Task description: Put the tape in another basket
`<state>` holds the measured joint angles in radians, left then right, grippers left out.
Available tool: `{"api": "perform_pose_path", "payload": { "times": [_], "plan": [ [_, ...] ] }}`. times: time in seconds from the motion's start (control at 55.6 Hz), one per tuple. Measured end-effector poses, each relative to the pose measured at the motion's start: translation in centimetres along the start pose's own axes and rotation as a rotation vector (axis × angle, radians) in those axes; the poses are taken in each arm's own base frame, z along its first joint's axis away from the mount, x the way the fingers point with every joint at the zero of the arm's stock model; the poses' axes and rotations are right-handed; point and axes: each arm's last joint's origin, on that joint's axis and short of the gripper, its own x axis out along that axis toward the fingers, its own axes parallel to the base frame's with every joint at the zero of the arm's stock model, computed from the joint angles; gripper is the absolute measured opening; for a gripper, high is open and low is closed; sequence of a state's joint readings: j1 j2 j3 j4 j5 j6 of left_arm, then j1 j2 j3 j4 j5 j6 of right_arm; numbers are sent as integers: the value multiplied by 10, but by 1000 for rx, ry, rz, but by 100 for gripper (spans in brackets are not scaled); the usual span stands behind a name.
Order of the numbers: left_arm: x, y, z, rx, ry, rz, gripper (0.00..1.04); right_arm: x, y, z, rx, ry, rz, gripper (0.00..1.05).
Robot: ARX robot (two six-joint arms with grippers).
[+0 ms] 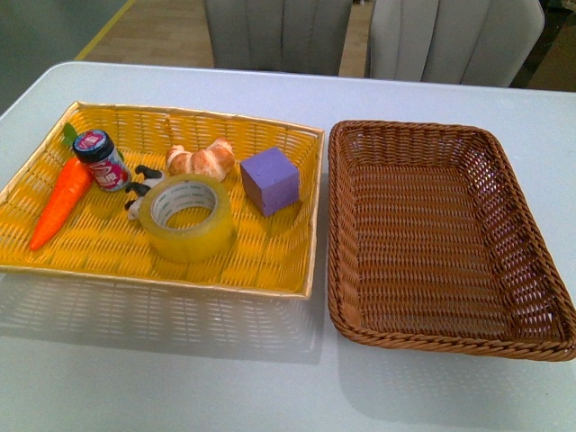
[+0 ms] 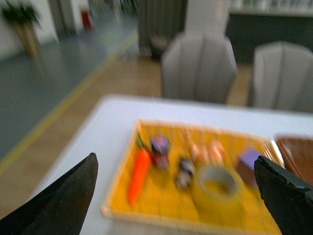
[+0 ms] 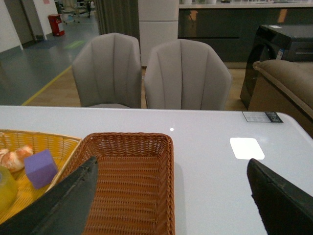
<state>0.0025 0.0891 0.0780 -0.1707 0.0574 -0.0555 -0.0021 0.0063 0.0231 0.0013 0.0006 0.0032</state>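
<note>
yellowish tape (image 1: 189, 217), purple cube (image 1: 269, 179), dark brown woven basket (image 1: 540, 297).

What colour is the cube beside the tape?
Purple. The cube shows best in the front view.

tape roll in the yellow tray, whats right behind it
A bread roll lies behind the tape. A small black-and-white thing sits behind its left edge, partly covered, so what it is can't be told.

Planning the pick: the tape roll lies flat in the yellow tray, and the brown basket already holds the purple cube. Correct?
No. In the front view the brown basket holds nothing; the purple cube sits in the yellow tray, beside the tape roll, which does lie flat there.
</note>
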Motion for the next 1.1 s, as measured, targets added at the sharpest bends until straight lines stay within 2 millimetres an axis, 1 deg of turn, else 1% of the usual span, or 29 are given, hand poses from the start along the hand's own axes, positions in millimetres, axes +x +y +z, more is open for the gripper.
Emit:
{"api": "perform_pose_path", "payload": {
  "times": [0.018, 0.072, 0.144, 0.216, 0.324, 0.342, 0.378, 0.396, 0.432, 0.45, 0.486, 0.504, 0.558, 0.576, 0.612, 0.63, 0.666, 0.684, 0.702, 0.756, 0.863, 1.097],
  "plan": [
    [0, -1, 2, -46, 148, -6, 96, 0, 0, 0, 0, 0, 0, 97],
    [3, -2, 4, -123, 396, 7, 96, 0, 0, 0, 0, -1, 1, 95],
    [9, -2, 3, -155, 501, 18, 96, 0, 0, 0, 0, -1, 0, 96],
    [20, -2, 8, -170, 516, 2, 96, 0, 0, 0, 0, -1, 0, 96],
    [57, -2, 28, -167, 452, -25, 96, 0, 0, 0, 0, -1, 0, 96],
    [61, -2, 29, -168, 450, -27, 96, 0, 0, 0, 0, -1, 0, 96],
    [75, -2, 32, -163, 440, -36, 96, 0, 0, 0, 0, -1, 0, 96],
    [79, -2, 33, -162, 437, -38, 96, 0, 0, 0, 0, -1, 0, 96],
    [96, -2, 35, -156, 431, -45, 96, 0, 0, 0, 0, -1, 0, 96],
    [100, -3, 35, -154, 430, -47, 96, 0, 0, 0, 0, -1, 0, 96],
    [118, -3, 35, -149, 427, -53, 96, 0, 0, 0, 0, -1, 0, 96],
    [122, -4, 35, -147, 426, -54, 96, 0, 0, 0, 0, -1, 0, 96],
    [149, -5, 32, -138, 431, -57, 96, 0, 0, 0, 0, -1, 0, 96],
    [154, -5, 31, -137, 435, -56, 96, 0, 0, 0, 0, -1, 0, 96],
    [171, -6, 24, -129, 454, -43, 96, 0, 0, 0, 0, -1, 0, 96],
    [175, -6, 22, -128, 461, -41, 96, 0, 0, 0, 0, -1, 0, 96],
    [190, -7, 14, -125, 490, -35, 96, 0, 0, 0, 0, -1, 0, 96],
    [194, -8, 12, -124, 498, -34, 96, 0, 0, 0, 0, -1, 0, 96],
    [204, -9, 6, -120, 521, -29, 96, 0, 0, 0, 0, -1, 0, 96],
    [221, -12, -7, -113, 567, -24, 96, 0, 0, 0, 0, -1, 0, 96],
    [243, -17, -23, -103, 617, -28, 96, 0, 0, 0, 0, -1, 0, 96],
    [280, -30, -38, -91, 640, -45, 96, 0, 0, 0, 0, -1, 0, 96]
  ]
}}
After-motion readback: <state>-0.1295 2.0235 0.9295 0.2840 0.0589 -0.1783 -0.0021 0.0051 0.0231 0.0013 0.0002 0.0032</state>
